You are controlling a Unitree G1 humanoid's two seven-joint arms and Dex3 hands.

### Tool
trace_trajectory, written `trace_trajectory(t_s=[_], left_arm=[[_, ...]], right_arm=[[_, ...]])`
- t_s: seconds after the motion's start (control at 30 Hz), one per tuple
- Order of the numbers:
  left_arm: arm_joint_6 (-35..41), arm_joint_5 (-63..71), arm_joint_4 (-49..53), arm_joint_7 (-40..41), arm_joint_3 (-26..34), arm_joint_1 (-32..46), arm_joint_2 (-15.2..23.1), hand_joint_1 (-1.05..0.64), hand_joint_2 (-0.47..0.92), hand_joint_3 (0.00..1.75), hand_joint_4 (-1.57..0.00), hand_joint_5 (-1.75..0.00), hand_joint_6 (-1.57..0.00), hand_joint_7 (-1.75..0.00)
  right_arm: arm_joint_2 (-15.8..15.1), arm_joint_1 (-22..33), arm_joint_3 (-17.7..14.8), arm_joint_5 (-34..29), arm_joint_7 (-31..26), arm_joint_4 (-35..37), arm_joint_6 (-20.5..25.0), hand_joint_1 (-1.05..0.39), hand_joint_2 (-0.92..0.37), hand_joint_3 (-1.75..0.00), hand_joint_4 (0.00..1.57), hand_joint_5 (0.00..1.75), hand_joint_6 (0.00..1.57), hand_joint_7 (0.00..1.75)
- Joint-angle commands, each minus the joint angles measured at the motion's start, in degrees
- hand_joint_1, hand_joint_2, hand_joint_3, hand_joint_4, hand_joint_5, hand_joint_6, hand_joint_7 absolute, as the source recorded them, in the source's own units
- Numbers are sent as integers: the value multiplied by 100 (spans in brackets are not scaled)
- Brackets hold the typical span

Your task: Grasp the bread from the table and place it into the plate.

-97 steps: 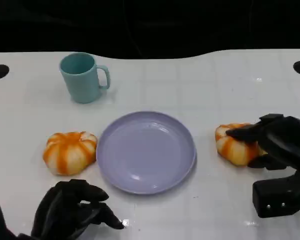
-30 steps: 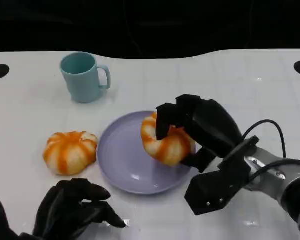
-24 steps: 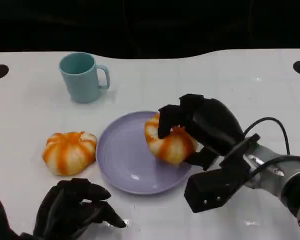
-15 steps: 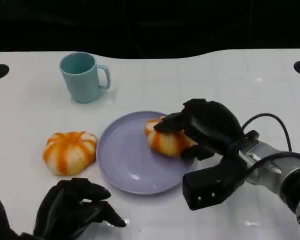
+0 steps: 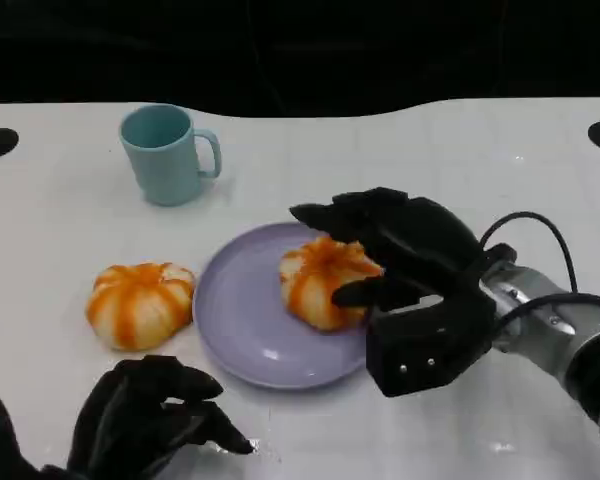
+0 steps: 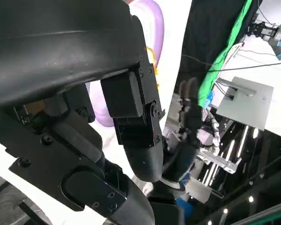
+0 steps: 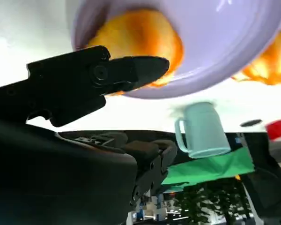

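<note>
Right hand [image 5: 390, 262] sits over the right half of the plate [image 5: 242, 338], fingers spread apart around the bread [image 5: 323, 281]. One finger extends above the bun and another lies at its near side; whether either finger touches the crust cannot be told from the head view. The right wrist view shows a gap between a fingertip and the orange surface, so the hand appears released and holds nothing. This posture is consistent with a release: the fingers are opened wide enough for the hand to lift clear without dragging the bun.

Bread rests inside the plate, right of centre, with its underside on the lilac surface. It sits level and inside the rim, so the placement step looks complete.

Left hand [image 5: 145, 420] lies at the near table edge, fingers curled inward with nothing in them, well apart from the plate. It plays no part in this step.

A second bun [image 5: 139, 304] lies on the table just beside the plate's left rim. A teal mug [image 5: 166, 155] stands upright further back, handle to the right, away from the working area.
</note>
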Motion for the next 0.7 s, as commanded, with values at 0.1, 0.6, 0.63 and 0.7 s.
trace_trajectory(t_s=[0.1, 0.6, 0.63, 0.7], left_arm=[[-90, 81, 43, 56, 23, -13, 45, -101, 66, 0, -157, -46, -157, -20], [-129, 81, 130, 30, 28, -65, -1, -100, 65, 0, -157, -46, -157, -20], [-155, 90, 139, 27, 24, -65, -9, -99, 66, 1, -157, -45, -157, -18], [-137, 79, 123, 38, 16, -60, -17, -99, 66, 1, -157, -44, -157, -18]], right_arm=[[-397, 409, -394, 594, 678, -686, -351, -76, -92, -32, 12, 13, 15, 0], [-1122, 1724, -1255, 1778, 2049, -2341, -729, -77, -92, -33, 16, 20, 17, 1], [-1197, 1840, -1318, 1863, 2138, -2474, -731, -76, -92, -34, 17, 21, 19, 2], [-1325, 2071, -1446, 2021, 2296, -2732, -753, -75, -92, -34, 18, 22, 21, 3]])
